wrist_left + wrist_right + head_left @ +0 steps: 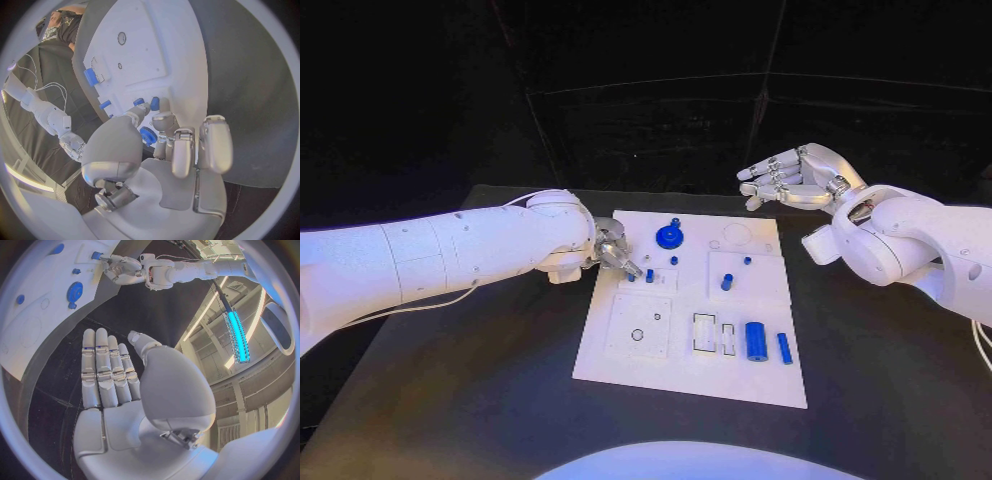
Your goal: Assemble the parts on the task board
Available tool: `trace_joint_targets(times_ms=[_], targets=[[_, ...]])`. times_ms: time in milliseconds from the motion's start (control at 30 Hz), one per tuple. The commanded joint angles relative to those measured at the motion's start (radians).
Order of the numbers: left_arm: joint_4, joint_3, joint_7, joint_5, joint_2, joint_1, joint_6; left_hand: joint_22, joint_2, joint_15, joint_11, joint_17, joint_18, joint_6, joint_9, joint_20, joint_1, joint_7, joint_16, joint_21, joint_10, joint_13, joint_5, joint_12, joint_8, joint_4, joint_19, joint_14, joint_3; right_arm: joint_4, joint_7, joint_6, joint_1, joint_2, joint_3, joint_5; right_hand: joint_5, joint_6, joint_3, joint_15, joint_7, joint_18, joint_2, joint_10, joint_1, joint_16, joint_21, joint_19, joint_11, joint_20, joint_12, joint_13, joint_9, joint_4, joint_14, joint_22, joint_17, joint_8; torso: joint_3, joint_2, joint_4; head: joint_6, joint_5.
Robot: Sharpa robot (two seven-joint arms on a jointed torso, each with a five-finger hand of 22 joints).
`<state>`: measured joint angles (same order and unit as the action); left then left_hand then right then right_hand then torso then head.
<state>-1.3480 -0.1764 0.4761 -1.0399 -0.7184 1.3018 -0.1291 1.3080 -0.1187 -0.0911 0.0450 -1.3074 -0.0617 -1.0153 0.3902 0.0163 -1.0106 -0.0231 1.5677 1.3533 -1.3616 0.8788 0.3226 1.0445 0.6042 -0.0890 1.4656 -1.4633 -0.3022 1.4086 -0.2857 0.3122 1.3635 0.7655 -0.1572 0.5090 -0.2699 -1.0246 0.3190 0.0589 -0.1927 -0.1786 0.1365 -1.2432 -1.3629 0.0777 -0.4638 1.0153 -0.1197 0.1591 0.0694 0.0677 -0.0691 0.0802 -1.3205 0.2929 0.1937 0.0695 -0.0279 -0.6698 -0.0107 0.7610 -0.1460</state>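
Fingertips of left hand (610, 252) are at small blue pegs (649, 275) (right hand (798, 178) empty, spread).

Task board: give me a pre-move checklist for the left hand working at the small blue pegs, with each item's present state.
1. Left hand is at the task board's left edge: ok.
2. Its fingers are at the small blue pegs: cannot tell whether one is gripped.
3. Right hand is off the board, fingers apart, holding nothing: ok.
4. Large blue cylinder lies on the board, away from both hands: ok.
5. Round blue knob on the board is untouched: ok.
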Motion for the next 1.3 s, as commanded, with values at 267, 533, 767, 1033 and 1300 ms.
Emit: trace_joint_targets(times_ms=[267, 533, 767, 1033, 1300], targets=[[-0.015, 0.001, -0.012, 0.005, -0.020, 0.001, 0.068, 0.016, 0.030, -0.005, -0.004, -0.263, 0.001, -0.005, -0.008, -0.004, 0.002, -0.006, 0.003, 0.001, 0.007, 0.004, -0.143, 0.005, -0.015, -0.064, 0.029, -0.107, 0.109, 0.000, -0.007, 0.000, 0.002, -0.001, 0.001, -0.003, -0.003, 0.006, -0.003, 0.002, 0.002, -0.002, 0.001, 0.007, 0.009, -0.005, 0.005, 0.002, 0.002, 0.006, -0.001, -0.001, -0.001, -0.004, -0.003, -0.001, -0.002, -0.004, -0.0003, 0.001, -0.0001, -0.001, 0.002], [-0.028, 0.002, -0.075, 0.052, -0.039, 0.002, 0.160, 0.001, 0.037, -0.004, -0.006, -0.263, -0.003, 0.004, -0.011, -0.004, -0.007, -0.009, 0.003, -0.016, 0.020, -0.001, -0.198, 0.001, -0.019, -0.127, 0.025, -0.107, 0.191, -0.001, -0.007, 0.001, 0.002, -0.001, 0.001, -0.003, -0.003, 0.007, -0.003, 0.003, 0.002, -0.002, 0.000, 0.007, 0.011, -0.006, 0.006, 0.003, 0.002, 0.007, -0.001, -0.001, -0.001, -0.003, -0.003, -0.002, -0.002, -0.004, -0.0001, 0.000, -0.0001, -0.003, 0.005], [-0.021, 0.003, -0.223, 0.145, -0.041, 0.005, 0.292, -0.211, 0.024, 0.018, -0.040, -0.172, -0.049, 0.104, -0.036, 0.014, -0.083, -0.048, -0.048, -0.227, 0.172, -0.221, -0.206, -0.186, -0.070, -0.151, -0.060, -0.082, 0.264, -0.003, -0.006, 0.001, 0.002, -0.001, 0.001, -0.003, -0.003, 0.007, -0.003, 0.003, 0.002, -0.002, 0.000, 0.007, 0.011, -0.006, 0.006, 0.003, 0.002, 0.007, -0.001, -0.001, -0.001, -0.003, -0.003, -0.002, -0.002, -0.004, -0.0007, 0.000, 0.0010, -0.004, 0.007], [0.011, 0.001, -0.425, 0.202, 0.001, 0.007, 0.334, -0.586, 0.061, 0.082, -0.114, 0.221, -0.115, 0.200, -0.113, 0.070, -0.323, -0.122, -0.329, -0.646, 0.426, -0.356, -0.200, -0.373, -0.155, -0.043, -0.258, 0.099, 0.233, -0.004, -0.005, 0.001, 0.002, -0.003, 0.001, -0.003, -0.003, 0.007, -0.003, 0.003, 0.002, -0.002, 0.000, 0.007, 0.011, -0.006, 0.006, 0.003, 0.002, 0.007, -0.001, -0.001, -0.001, -0.003, -0.003, -0.002, -0.002, -0.004, -0.0014, -0.001, -0.0019, -0.012, 0.012], [0.055, -0.003, -0.565, -0.002, 0.064, 0.004, 0.359, -0.625, 0.029, 0.104, -0.134, 0.290, -0.122, 0.164, -0.203, 0.092, -0.437, -0.132, -0.361, -0.699, 0.465, -0.534, -0.211, -0.535, -0.247, 0.055, -0.260, 0.145, 0.138, -0.004, -0.004, 0.002, 0.002, -0.005, 0.001, -0.003, -0.005, 0.007, -0.002, 0.003, 0.002, -0.002, -0.002, 0.008, 0.012, -0.007, 0.007, 0.003, 0.002, 0.007, -0.001, -0.001, -0.001, -0.003, -0.003, -0.003, -0.002, -0.004, -0.0011, 0.000, -0.0021, -0.018, 0.020]])
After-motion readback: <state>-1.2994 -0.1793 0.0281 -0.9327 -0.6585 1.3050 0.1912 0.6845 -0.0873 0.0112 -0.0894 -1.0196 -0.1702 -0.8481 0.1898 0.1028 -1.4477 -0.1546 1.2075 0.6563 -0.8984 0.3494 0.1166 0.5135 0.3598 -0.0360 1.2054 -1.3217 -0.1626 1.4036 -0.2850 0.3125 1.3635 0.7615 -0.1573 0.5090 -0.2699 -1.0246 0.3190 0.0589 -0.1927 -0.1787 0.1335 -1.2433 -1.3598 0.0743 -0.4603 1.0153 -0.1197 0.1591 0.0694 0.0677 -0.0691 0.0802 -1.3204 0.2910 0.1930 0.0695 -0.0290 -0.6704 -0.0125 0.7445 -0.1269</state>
